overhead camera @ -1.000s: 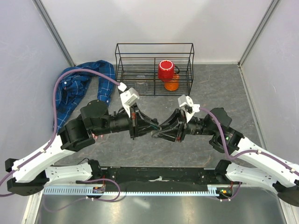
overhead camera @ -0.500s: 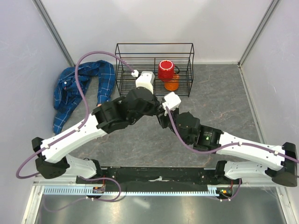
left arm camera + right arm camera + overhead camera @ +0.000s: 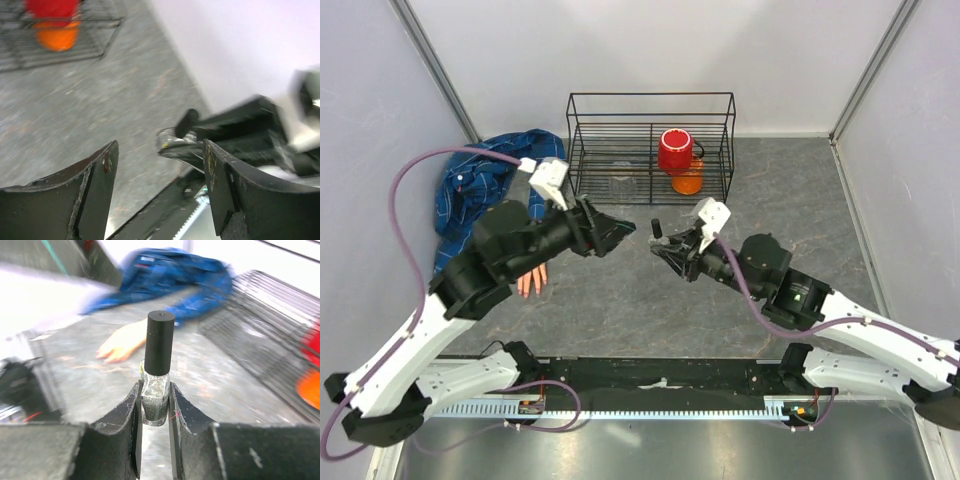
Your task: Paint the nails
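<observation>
Top external: the left gripper (image 3: 618, 232) gapes empty just beside the bottle (image 3: 657, 230), which the right gripper (image 3: 663, 247) pinches. The nails (image 3: 528, 290) lie well apart, leftward. Right wrist: the slim glass may twist loose and spill. Left wrist: misaligned jaws could knock the cap (image 3: 186, 121). The table (image 3: 100, 100) is grey and mottled, with a pale wall (image 3: 225, 40) behind.

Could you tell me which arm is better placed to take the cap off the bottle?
Left: the left gripper is open, empty and facing the bottle that the right gripper clamps.
</observation>
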Robot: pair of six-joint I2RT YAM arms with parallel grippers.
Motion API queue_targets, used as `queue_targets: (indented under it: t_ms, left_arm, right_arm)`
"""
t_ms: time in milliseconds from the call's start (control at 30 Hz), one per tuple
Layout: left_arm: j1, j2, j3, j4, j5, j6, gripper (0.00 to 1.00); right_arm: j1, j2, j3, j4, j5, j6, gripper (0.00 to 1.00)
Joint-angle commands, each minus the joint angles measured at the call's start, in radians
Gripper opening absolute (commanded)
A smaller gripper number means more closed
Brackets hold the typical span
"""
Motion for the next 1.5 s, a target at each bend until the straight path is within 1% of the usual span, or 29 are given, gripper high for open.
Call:
queue_targets:
  t_ms: [0, 67, 100, 167, 200, 267, 333, 400, 500, 533, 567, 667, 733, 767, 933, 1033, 1067, 1100, 1133, 1167, 1200, 1233, 1267, 1300, 1333, 1367, 1400, 1433, 1467]
  left_arm:
    - [0.057, -0.089, -0.052, 0.16, 0.34, 0.023, 0.72]
    - [0.059, -0.093, -0.062, 0.202, 0.434, 0.036, 0.7]
    - [0.059, -0.089, -0.065, 0.208, 0.501, 0.034, 0.7]
    - [0.059, -0.078, -0.068, 0.214, 0.535, 0.037, 0.7]
    - [0.057, -0.078, -0.069, 0.214, 0.543, 0.039, 0.69]
    - [0.059, -0.078, -0.076, 0.226, 0.546, 0.045, 0.68]
    - [0.059, -0.067, -0.076, 0.251, 0.593, 0.042, 0.67]
    - [0.057, -0.051, -0.083, 0.301, 0.653, 0.02, 0.65]
    - [0.059, -0.041, -0.089, 0.337, 0.681, 0.005, 0.63]
    - [0.059, -0.032, -0.089, 0.341, 0.687, 0.005, 0.61]
    - [0.059, -0.026, -0.086, 0.347, 0.696, 0.003, 0.55]
    - [0.057, -0.006, -0.077, 0.355, 0.725, 0.006, 0.45]
    - [0.057, 0.0, -0.076, 0.36, 0.742, 0.011, 0.43]
    - [0.057, 0.003, -0.076, 0.36, 0.758, 0.016, 0.39]
    - [0.057, 0.022, -0.076, 0.357, 0.791, 0.02, 0.34]
    - [0.057, 0.032, -0.066, 0.343, 0.785, 0.034, 0.16]
    - [0.059, 0.032, -0.056, 0.323, 0.772, 0.048, 0.04]
    - [0.057, 0.035, -0.048, 0.305, 0.729, 0.059, 0.02]
    - [0.057, 0.037, -0.039, 0.282, 0.689, 0.071, 0.02]
    - [0.056, 0.038, -0.019, 0.219, 0.573, 0.088, 0.02]
    - [0.055, 0.042, -0.01, 0.191, 0.502, 0.094, 0.02]
    - [0.054, 0.045, -0.001, 0.164, 0.427, 0.094, 0.02]
    - [0.051, 0.054, 0.024, 0.092, 0.259, 0.089, 0.02]
    - [0.03, 0.067, 0.041, 0.055, 0.167, 0.082, 0.02]
    - [0.011, 0.112, 0.059, 0.014, 0.07, 0.059, 0.02]
    - [-0.012, 0.136, 0.105, -0.023, -0.128, 0.042, 0.02]
    - [-0.068, 0.162, 0.128, -0.095, -0.228, 0.022, 0.02]
    - [-0.093, 0.219, 0.168, -0.123, -0.318, -0.024, 0.02]
    - [-0.116, 0.241, 0.182, -0.14, -0.444, -0.047, 0.02]
  right_arm:
    - [-0.093, -0.056, -0.001, 0.062, -0.525, 0.111, 0.0]
    - [-0.113, -0.054, 0.002, 0.075, -0.626, 0.14, 0.0]
    - [-0.129, -0.053, 0.002, 0.103, -0.704, 0.175, 0.0]
    - [-0.136, -0.053, -0.004, 0.14, -0.757, 0.215, 0.0]
    - [-0.146, -0.053, -0.007, 0.176, -0.812, 0.234, 0.0]
    - [-0.153, -0.047, -0.015, 0.22, -0.857, 0.294, 0.0]
    - [-0.166, -0.045, -0.027, 0.281, -0.886, 0.347, 0.0]
    - [-0.178, -0.04, -0.037, 0.331, -0.9, 0.375, 0.0]
    - [-0.189, -0.027, -0.044, 0.364, -0.917, 0.403, 0.0]
    - [-0.19, -0.025, -0.047, 0.37, -0.918, 0.406, 0.0]
    - [-0.192, -0.024, -0.05, 0.376, -0.918, 0.416, 0.0]
    - [-0.205, -0.017, -0.05, 0.393, -0.918, 0.426, 0.0]
    - [-0.216, -0.013, -0.047, 0.399, -0.917, 0.43, 0.0]
    - [-0.219, -0.005, -0.047, 0.402, -0.914, 0.432, 0.0]
    - [-0.247, 0.013, -0.052, 0.441, -0.927, 0.459, 0.0]
    - [-0.256, 0.019, -0.047, 0.448, -0.926, 0.452, 0.0]
    - [-0.256, 0.025, -0.041, 0.435, -0.917, 0.438, 0.0]
    - [-0.256, 0.027, -0.032, 0.377, -0.903, 0.415, 0.0]
    - [-0.256, 0.029, -0.012, 0.337, -0.844, 0.391, 0.0]
    - [-0.258, 0.032, 0.002, 0.238, -0.804, 0.322, 0.0]
    - [-0.253, 0.035, 0.017, 0.191, -0.749, 0.291, 0.0]
    - [-0.245, 0.036, 0.044, 0.15, -0.61, 0.262, 0.0]
    - [-0.226, 0.042, 0.064, 0.041, -0.488, 0.169, 0.0]
    - [-0.145, 0.051, 0.083, -0.005, -0.363, 0.126, 0.0]
    - [-0.093, 0.065, 0.127, -0.041, -0.05, 0.08, 0.0]
    - [0.007, 0.111, 0.147, -0.105, 0.09, 0.035, 0.0]
    - [0.043, 0.139, 0.17, -0.122, 0.205, 0.027, 0.0]
    - [0.078, 0.186, 0.204, -0.133, 0.331, 0.025, 0.0]
    - [0.133, 0.203, 0.212, -0.121, 0.488, 0.015, 0.0]
